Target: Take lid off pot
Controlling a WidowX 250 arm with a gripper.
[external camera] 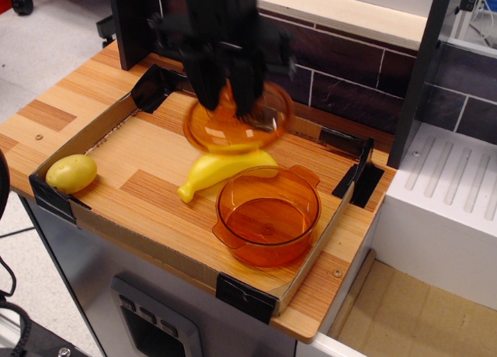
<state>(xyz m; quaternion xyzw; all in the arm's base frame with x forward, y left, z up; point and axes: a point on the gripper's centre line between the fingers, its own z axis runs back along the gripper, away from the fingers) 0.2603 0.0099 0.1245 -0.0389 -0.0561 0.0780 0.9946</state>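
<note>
My gripper (231, 101) clamps lid (237, 124) by knob, lid tilted in air, up-left of open pot (268, 223), above banana (217, 173). I keep firm grip, set lid flat on bare board left of pot.

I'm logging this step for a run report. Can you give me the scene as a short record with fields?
end effector: shut on the lid, raised above the tray
lid: in the air, tilted, clear of the pot, up and to the left of it in the picture
pot: open, upright, at the tray's near right corner
banana: lying beside the pot, partly under the lid
potato: at the tray's left corner
tray: on the wooden counter
</note>
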